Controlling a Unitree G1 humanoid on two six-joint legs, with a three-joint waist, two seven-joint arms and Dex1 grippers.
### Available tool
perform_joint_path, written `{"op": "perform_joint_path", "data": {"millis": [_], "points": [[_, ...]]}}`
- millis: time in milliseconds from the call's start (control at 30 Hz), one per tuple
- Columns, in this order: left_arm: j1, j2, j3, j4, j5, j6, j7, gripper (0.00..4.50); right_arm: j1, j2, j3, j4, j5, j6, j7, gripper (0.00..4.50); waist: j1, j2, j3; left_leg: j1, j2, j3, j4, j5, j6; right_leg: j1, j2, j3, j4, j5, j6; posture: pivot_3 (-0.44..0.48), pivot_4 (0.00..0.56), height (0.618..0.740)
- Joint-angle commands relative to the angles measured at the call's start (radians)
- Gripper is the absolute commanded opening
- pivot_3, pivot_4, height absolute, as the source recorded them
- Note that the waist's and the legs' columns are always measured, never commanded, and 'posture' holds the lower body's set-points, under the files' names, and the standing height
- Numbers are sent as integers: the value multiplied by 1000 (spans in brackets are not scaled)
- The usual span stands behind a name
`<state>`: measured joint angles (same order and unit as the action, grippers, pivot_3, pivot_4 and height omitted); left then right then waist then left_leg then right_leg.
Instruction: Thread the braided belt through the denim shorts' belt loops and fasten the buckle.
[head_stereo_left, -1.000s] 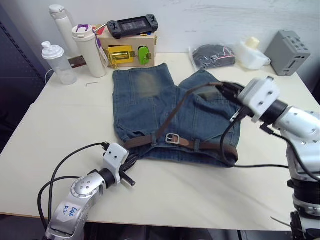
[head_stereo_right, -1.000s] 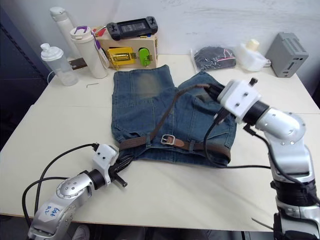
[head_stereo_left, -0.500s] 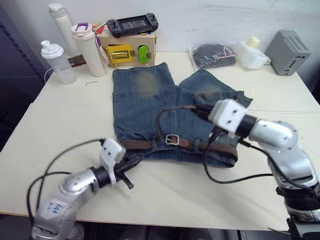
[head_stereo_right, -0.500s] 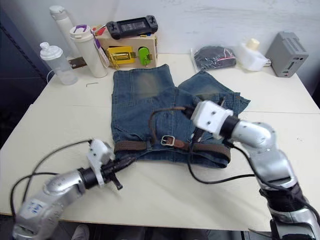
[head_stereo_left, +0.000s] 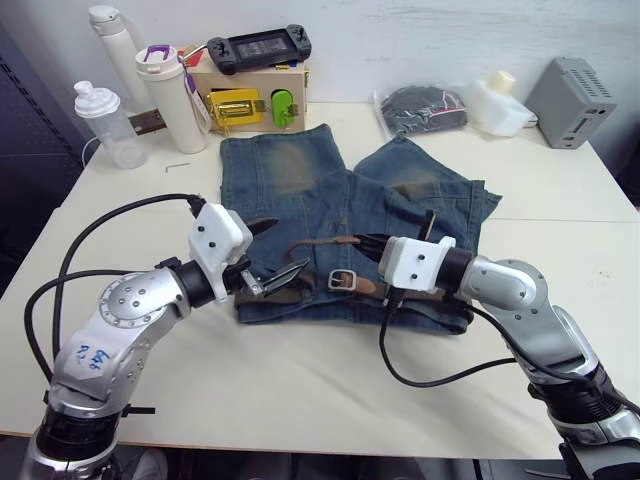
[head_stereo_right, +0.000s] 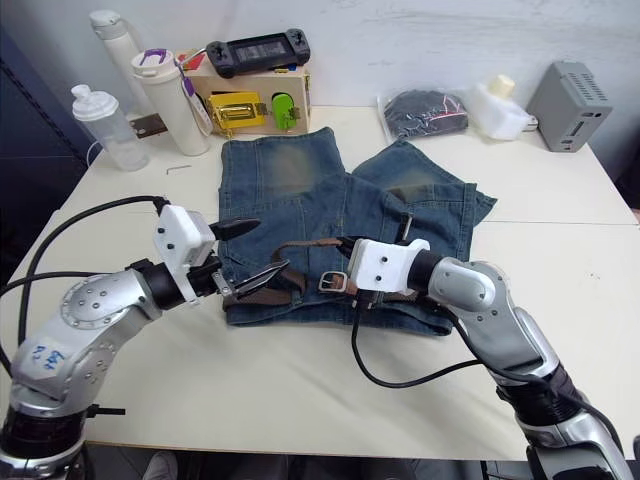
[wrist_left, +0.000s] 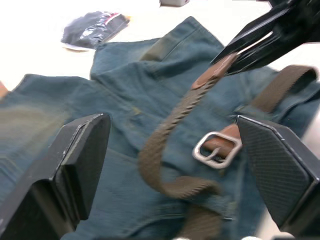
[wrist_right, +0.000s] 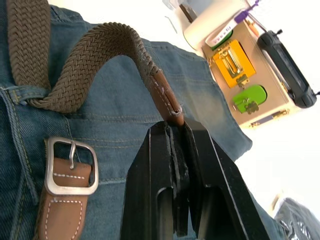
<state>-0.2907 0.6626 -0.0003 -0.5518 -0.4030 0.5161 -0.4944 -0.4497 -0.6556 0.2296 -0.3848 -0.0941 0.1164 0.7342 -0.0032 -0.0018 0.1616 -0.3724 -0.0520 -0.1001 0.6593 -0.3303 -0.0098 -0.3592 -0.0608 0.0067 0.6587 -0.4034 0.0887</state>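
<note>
Two claws converge on the belt's loose end above the buckle

Two claws meet over the waistband of the denim shorts (head_stereo_left: 345, 200), which lie flat on the desk (head_stereo_left: 330, 390) with the waistband toward the robot and the legs pointing away. That layout puts the belt loops (wrist_right: 25, 95) and the buckle (head_stereo_left: 344, 279) within reach of both arms.

The braided belt (wrist_left: 175, 125) already runs along the waistband through the loops, and its free end curls up and back in an arch above the denim. The right claw (head_stereo_left: 366, 243) is clamped on the leather tip of that end, holding it lifted just beside and above the silver buckle. Pinching the stiff tip rather than the soft braid looks deliberate: the tip is the part that has to be steered into the metal frame, and a grip there keeps it from flopping.

The left claw (head_stereo_left: 272, 254) hovers with its fingers (wrist_left: 80, 150) spread wide, straddling the looped belt and the buckle without touching either. Its stance suggests it is there to take hold of the belt's lifted free end while the other arm holds the tip.

Threading appears done; fastening is the step in hand. Likely risk: the buckle lies flat on the cloth, so the tip may skate over the frame instead of entering it.

Bottles (head_stereo_left: 100, 125), a wooden latch box (head_stereo_left: 250, 100) and other clutter sit well apart at the far edge.
</note>
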Motion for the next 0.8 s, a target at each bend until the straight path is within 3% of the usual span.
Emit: {"op": "perform_joint_path", "data": {"millis": [33, 300, 400, 667, 800], "points": [[-22, 7, -13, 38, 88, -105, -21, 4453, -14, 5, -11, -53, 11, -19, 16, 0, 0, 0, 0, 0, 0, 0, 0, 0, 0, 0, 0, 0, 0, 0, 0, 0, 150, 740], [-37, -30, -53, 111, 170, -190, -52, 4453, -10, 25, -7, -84, 14, -11, 29, 0, 1, 0, 0, 0, 0, 0, 0, 0, 0, 0, 0, 0, 0, 0, 0, 0, 150, 740], [-31, -40, -65, 121, 188, -198, -62, 3608, -9, 34, -12, -92, 18, -2, 31, 0, 1, 0, 0, 0, 0, 0, 1, 0, 0, 0, 0, 0, 1, 0, 0, 0, 150, 740], [-14, -51, -63, 126, 206, -201, -84, 79, -21, 49, -25, -100, 27, 15, 30, 0, 1, 0, 0, 0, 0, 0, 0, 0, 0, -1, 0, 0, 1, 0, 0, 0, 150, 740], [-13, -55, -58, 129, 215, -198, -86, 79, -21, 52, -28, -103, 30, 18, 30, 0, 1, 0, 0, 0, 0, 0, 0, 0, 0, -1, 0, 0, 1, 0, 0, 0, 150, 740]]}}
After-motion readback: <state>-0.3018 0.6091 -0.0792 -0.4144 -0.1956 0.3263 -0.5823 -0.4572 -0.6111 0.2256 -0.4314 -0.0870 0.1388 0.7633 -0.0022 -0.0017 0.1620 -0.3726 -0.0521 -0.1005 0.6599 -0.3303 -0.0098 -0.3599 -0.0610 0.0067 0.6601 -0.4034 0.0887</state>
